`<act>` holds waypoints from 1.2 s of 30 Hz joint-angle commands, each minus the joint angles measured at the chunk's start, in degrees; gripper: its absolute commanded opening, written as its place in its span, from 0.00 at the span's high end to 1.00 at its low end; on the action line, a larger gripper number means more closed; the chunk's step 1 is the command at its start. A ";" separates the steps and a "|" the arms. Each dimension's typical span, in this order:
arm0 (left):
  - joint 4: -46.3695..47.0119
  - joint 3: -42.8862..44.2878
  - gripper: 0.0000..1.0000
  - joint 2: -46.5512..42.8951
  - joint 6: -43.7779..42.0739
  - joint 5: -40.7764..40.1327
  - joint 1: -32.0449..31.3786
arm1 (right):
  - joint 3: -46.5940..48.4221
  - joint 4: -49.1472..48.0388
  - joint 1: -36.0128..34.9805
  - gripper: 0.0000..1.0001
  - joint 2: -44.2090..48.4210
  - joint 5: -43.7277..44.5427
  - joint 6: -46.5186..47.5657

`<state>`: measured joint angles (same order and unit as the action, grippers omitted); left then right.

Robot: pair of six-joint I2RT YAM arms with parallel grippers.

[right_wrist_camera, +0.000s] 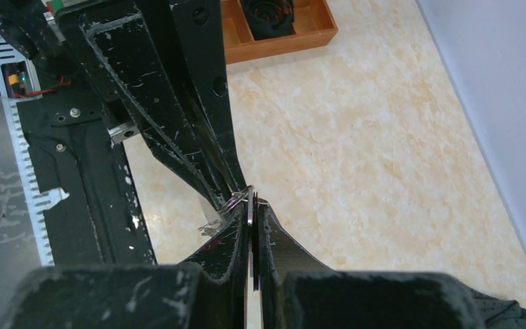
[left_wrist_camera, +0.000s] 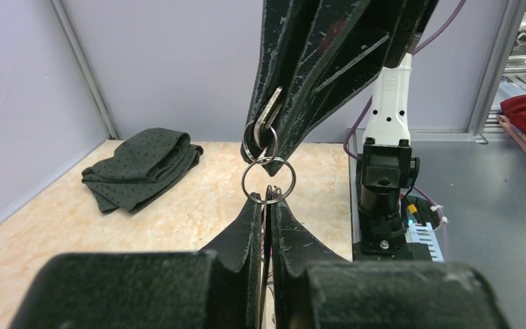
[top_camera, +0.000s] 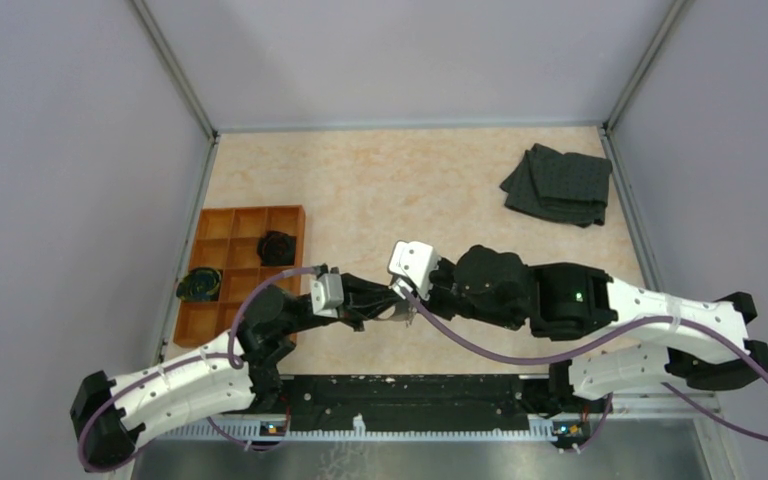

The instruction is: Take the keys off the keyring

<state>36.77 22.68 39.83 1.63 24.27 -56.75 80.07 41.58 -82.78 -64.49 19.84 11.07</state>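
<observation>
Both arms are stretched inward over the near half of the surface (top_camera: 380, 190), and their tips are brought together in mid-air just ahead of the bases. The left tool (left_wrist_camera: 266, 203) is closed narrowly on the lower edge of the keyring (left_wrist_camera: 268, 179), which is held upright above the surface. The right tool (right_wrist_camera: 252, 210) is pointed at it from the opposite side, its fingers pinched on a flat silvery key (left_wrist_camera: 272, 108). A smaller ring (left_wrist_camera: 259, 140) is seen at that tool's tip, overlapping the top of the keyring.

The surface is marbled beige and is enclosed by pale lilac walls (top_camera: 60, 150) with metal corner posts. A dark folded cloth (top_camera: 558, 185) is laid at the far right, well apart from the tools. An orange divided tray (top_camera: 222, 222) is set at the left edge, with black lumps (top_camera: 277, 247) in two of its compartments. Its near corner is covered by the left arm.
</observation>
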 commanded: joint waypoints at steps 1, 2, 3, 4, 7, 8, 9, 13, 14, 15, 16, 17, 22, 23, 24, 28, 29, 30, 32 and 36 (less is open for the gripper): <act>6.86 -1.19 1.00 -1.19 1.74 -2.41 -0.29 | 3.64 -2.06 -1.42 1.00 -0.21 2.03 0.79; 7.21 -1.41 1.00 -1.25 1.90 -2.59 -0.29 | 3.68 -2.22 -1.68 1.00 -0.16 2.11 0.79; 7.53 -1.55 1.00 -1.25 2.05 -2.85 -0.29 | 3.70 -2.33 -1.90 1.00 -0.27 2.12 0.87; 7.76 -1.72 1.00 -1.33 2.14 -3.05 -0.29 | 3.69 -2.42 -2.14 1.00 -0.35 2.19 0.88; 8.39 -2.12 1.00 -1.46 2.72 -3.88 -0.29 | 3.86 -2.48 -2.85 1.00 -0.51 2.30 0.97; 8.62 -2.31 1.00 -1.57 2.80 -4.24 -0.29 | 3.86 -2.47 -3.01 1.00 -0.62 2.42 0.99; 8.74 -2.43 1.00 -1.72 2.89 -4.54 -0.29 | 3.80 -2.39 -3.20 1.00 -0.71 2.56 0.97; 9.03 -2.81 1.00 -2.32 2.95 -5.57 -0.29 | 3.56 -2.29 -3.76 1.00 -0.73 2.75 0.90; 9.04 -2.81 1.00 -2.41 2.80 -5.80 -0.29 | 3.45 -2.19 -3.83 1.00 -0.73 2.75 0.82; 8.99 -2.86 1.00 -2.59 2.65 -5.93 -0.29 | 3.34 -2.01 -3.88 1.00 -0.73 2.55 0.72; 9.01 -2.82 1.00 -2.69 2.53 -5.92 -0.29 | 3.16 -1.89 -3.91 1.00 -0.70 2.38 0.64; 8.90 -2.77 1.00 -2.74 2.21 -5.87 -0.29 | 3.02 -1.79 -4.04 1.00 -0.72 2.21 0.50; 8.46 -2.64 1.00 -3.35 -0.35 -5.52 -0.29 | 2.42 -1.06 -4.48 1.00 -0.96 1.90 0.14; 8.17 -2.64 1.00 -3.74 -1.02 -5.83 -0.29 | 2.40 -0.80 -4.53 1.00 -1.05 2.03 0.10; 8.15 -2.76 1.00 -4.13 -1.17 -6.15 -0.28 | 2.37 -0.61 -4.62 1.00 -1.11 2.03 0.02; 8.49 -2.89 1.00 -5.55 -4.35 -6.72 -0.29 | 2.51 -0.05 -4.92 1.00 -1.50 1.66 -0.17; 8.49 -2.85 1.00 -5.75 -4.62 -6.76 -0.29 | 2.56 0.11 -4.94 1.00 -1.58 1.47 -0.17; 8.49 -2.82 1.00 -5.83 -4.88 -6.58 -0.29 | 2.62 0.16 -5.01 1.00 -1.72 1.47 -0.17; 7.99 -2.66 1.00 -5.89 -5.42 -6.10 -0.28 | 2.64 0.04 -5.12 1.00 -1.87 2.27 -0.09; 7.41 -2.59 1.00 -5.69 -6.32 -4.58 -0.29 | 3.25 -0.71 -5.09 1.00 -2.17 5.36 0.01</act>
<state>41.56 20.01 34.72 -2.04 18.41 -56.80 80.79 41.76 -86.63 -66.41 21.65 11.40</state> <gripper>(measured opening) 0.092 0.020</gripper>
